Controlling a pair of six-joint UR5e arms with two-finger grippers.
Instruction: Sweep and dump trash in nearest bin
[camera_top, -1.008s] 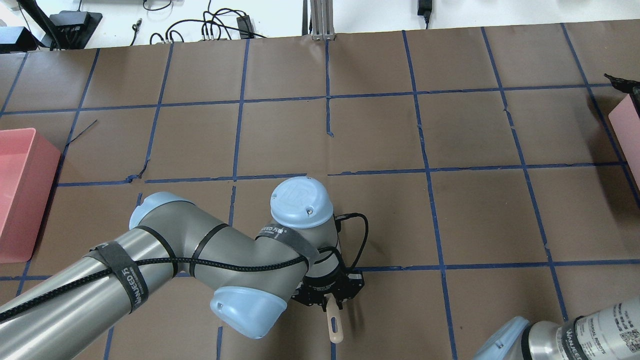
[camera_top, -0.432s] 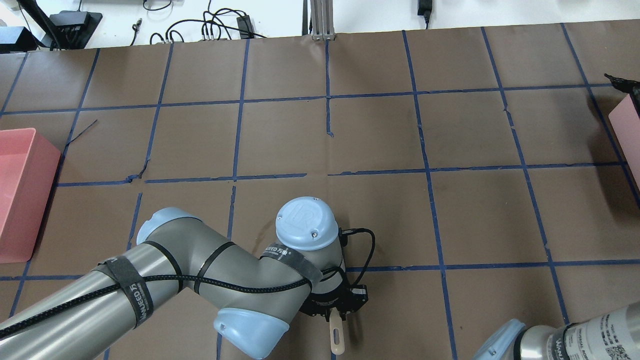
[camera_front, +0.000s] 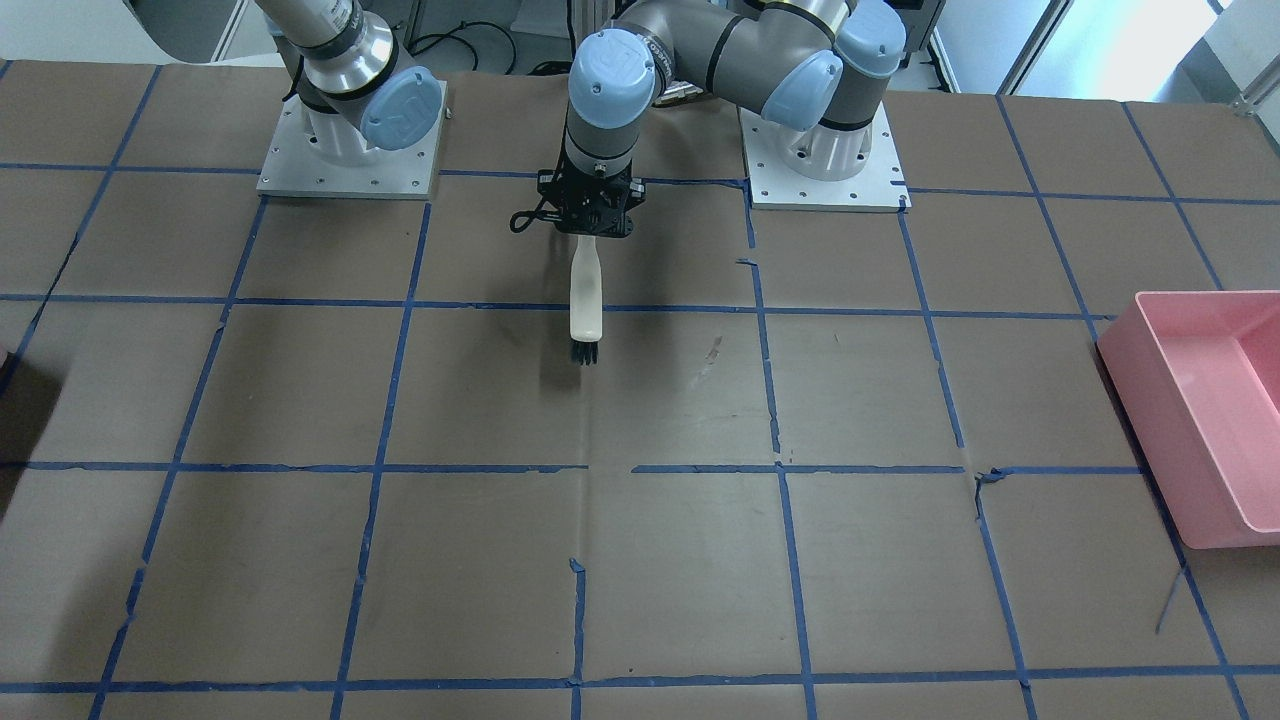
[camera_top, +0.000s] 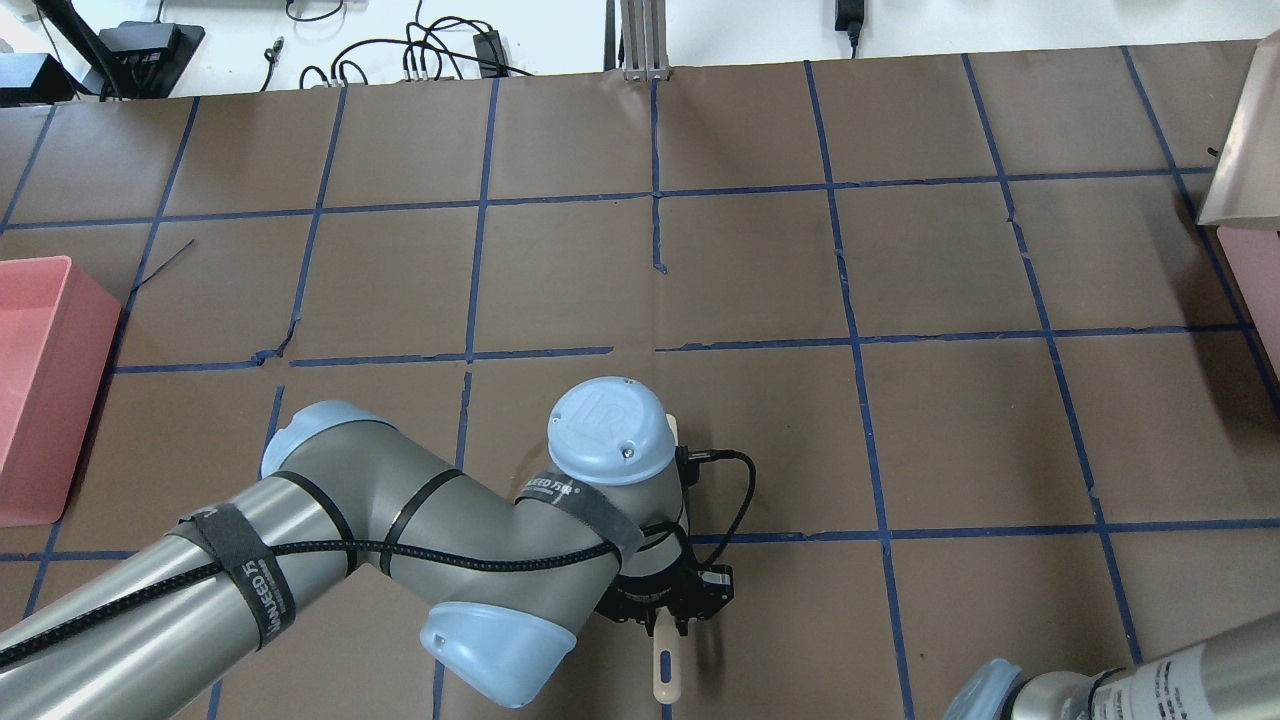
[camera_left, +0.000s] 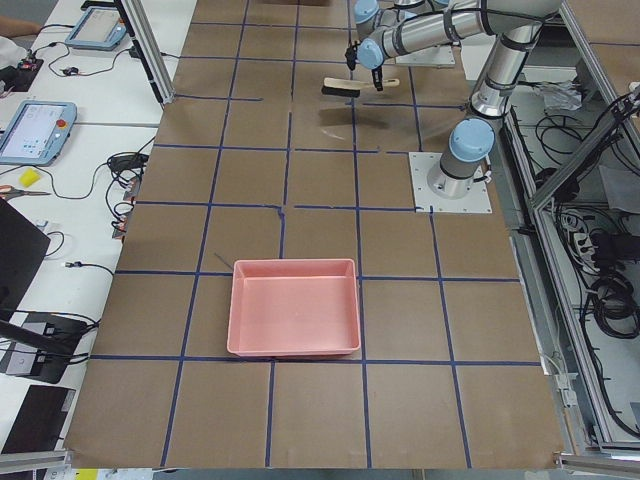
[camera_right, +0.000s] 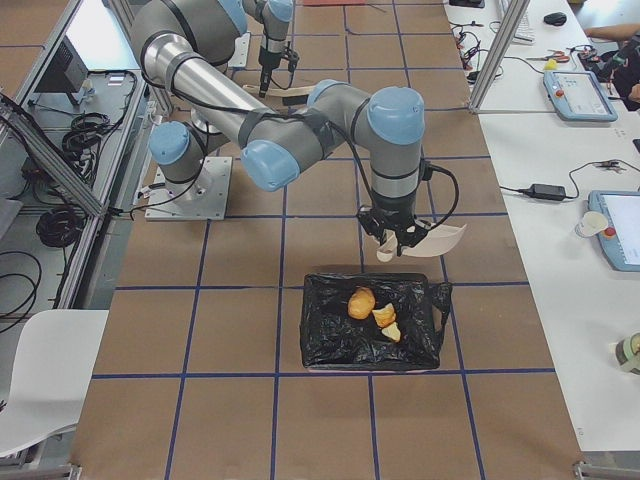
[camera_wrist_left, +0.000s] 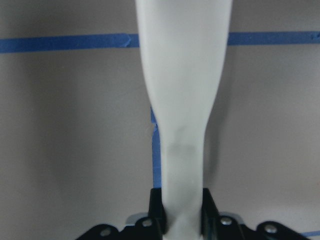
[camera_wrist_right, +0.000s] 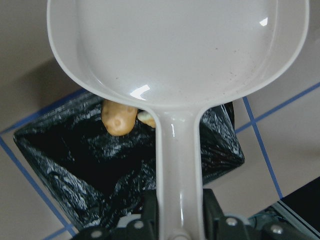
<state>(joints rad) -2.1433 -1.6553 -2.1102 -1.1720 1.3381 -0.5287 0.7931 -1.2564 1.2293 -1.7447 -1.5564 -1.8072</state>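
The trash lies inside the black-lined bin (camera_right: 375, 320): a tan potato shape (camera_right: 361, 302) and two pale chunks (camera_right: 386, 323). In the right wrist view the potato shape (camera_wrist_right: 119, 117) and one chunk (camera_wrist_right: 146, 117) show under the dustpan. My right gripper (camera_wrist_right: 180, 217) is shut on the handle of the white dustpan (camera_wrist_right: 177, 50), which hangs bare over the bin (camera_wrist_right: 75, 160). My left gripper (camera_front: 590, 215) is shut on the white handle of a brush (camera_front: 586, 290), black bristles (camera_front: 585, 352) pointing down at the table, near the robot's base. The handle (camera_wrist_left: 182, 100) fills the left wrist view.
An open pink bin (camera_front: 1210, 400) stands at the table's end on my left, also seen from overhead (camera_top: 40, 390). The dustpan's edge (camera_top: 1240, 150) shows at the overhead view's far right. Blue tape lines grid the brown table (camera_top: 760, 270). Cables lie beyond the far edge.
The dustpan has come into the overhead view at the top right. My left arm, still holding the brush, has drawn back slightly toward the robot.
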